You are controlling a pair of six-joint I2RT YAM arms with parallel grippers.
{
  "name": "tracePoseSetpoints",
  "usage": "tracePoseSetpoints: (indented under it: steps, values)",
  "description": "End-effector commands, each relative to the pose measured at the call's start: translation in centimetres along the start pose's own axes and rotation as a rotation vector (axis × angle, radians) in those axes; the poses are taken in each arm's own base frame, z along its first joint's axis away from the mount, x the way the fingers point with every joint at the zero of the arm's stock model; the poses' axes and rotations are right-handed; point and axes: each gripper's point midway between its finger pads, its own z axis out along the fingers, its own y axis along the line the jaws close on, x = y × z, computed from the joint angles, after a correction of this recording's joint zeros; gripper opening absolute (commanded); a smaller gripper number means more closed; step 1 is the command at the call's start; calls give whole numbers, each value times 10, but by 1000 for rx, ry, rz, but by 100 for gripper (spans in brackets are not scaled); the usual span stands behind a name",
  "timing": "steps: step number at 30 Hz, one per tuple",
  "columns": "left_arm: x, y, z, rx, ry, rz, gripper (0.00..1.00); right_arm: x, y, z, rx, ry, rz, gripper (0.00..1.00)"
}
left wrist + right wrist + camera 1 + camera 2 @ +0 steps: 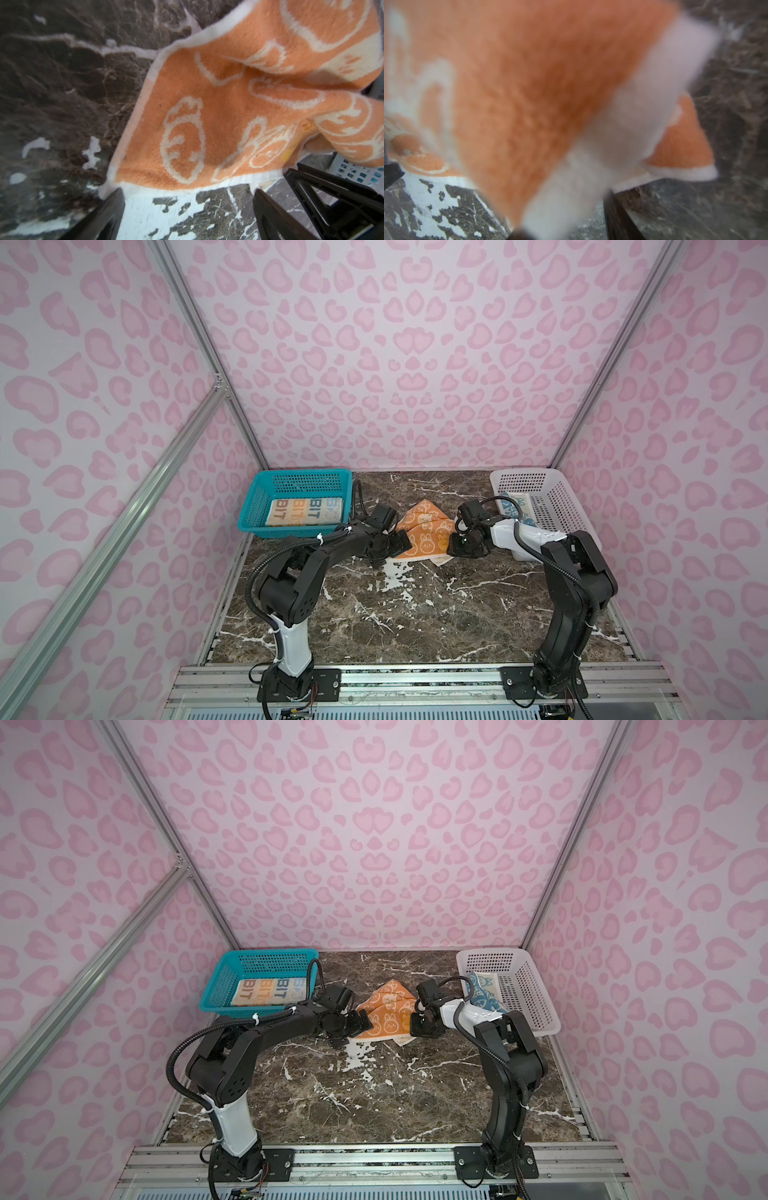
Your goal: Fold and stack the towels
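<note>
The orange towel (424, 531) lies crumpled on the desk (415, 614), just above the middle of the marble top in both top views. One corner points toward the back wall, and its white-bordered lower edge faces the arms. Part of it is doubled over, so a second layer shows at its lower right corner.

The left end effector (390, 552) sits at the towel's lower left corner. In the left wrist view its fingers (99, 216) are spread wide. They straddle the towel's white hem and have nothing between them but the hem's edge and bare desk.

The right end effector (452, 548) sits against the towel's right edge, opposite the left one. In the right wrist view, orange cloth fills most of the picture, blurred and very close. It runs down between a dark finger (616, 214) and a second dark tip at the picture's edge. The fingers are partly drawn in with cloth between them, but I cannot tell whether they are pinching it.

The cream towel (305, 512) lies folded flat in the teal basket (299, 473), left of centre at the desk's back edge. The blue towel (513, 508) lies in the white basket (561, 506), at the back right. It is partly hidden behind the right arm.
</note>
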Motion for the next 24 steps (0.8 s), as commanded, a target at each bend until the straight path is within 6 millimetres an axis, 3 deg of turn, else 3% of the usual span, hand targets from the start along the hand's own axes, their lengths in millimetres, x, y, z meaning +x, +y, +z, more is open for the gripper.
tracePoseSetpoints:
  steps: [1,9,24]
  values:
    - [15,32,13,-104,47,-12,98,1,3,5,-22,8,5,41]
    - [16,32,15,-105,51,-7,98,3,0,4,-17,7,22,30]
    - [21,33,20,-113,61,2,98,6,-4,-3,49,10,-17,22]
